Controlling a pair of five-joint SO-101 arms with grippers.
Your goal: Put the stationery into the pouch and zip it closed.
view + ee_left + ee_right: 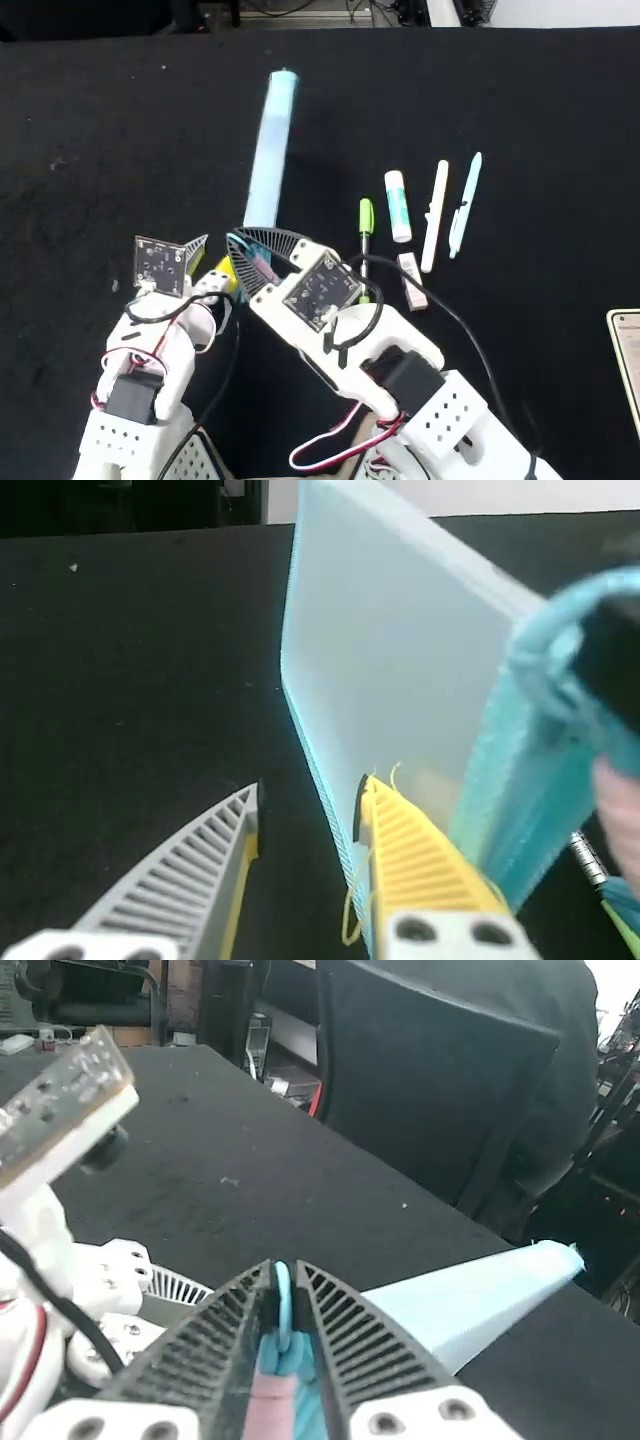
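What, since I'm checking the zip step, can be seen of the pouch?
The pouch is long, slim and pale blue, of frosted-looking plastic with a teal edge. It stands on its long edge on the black table, running from the arms toward the far side. At its near end the right end effector is shut on a teal zip loop with a pink tag. The left end effector is open, its yellow finger against the pouch's side wall. Its zip state is unclear.

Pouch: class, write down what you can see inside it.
Its inside is hidden: the pouch stands on edge and its pale wall covers the interior. A green marker, glue stick, white pen, blue pen and eraser lie outside on the table.
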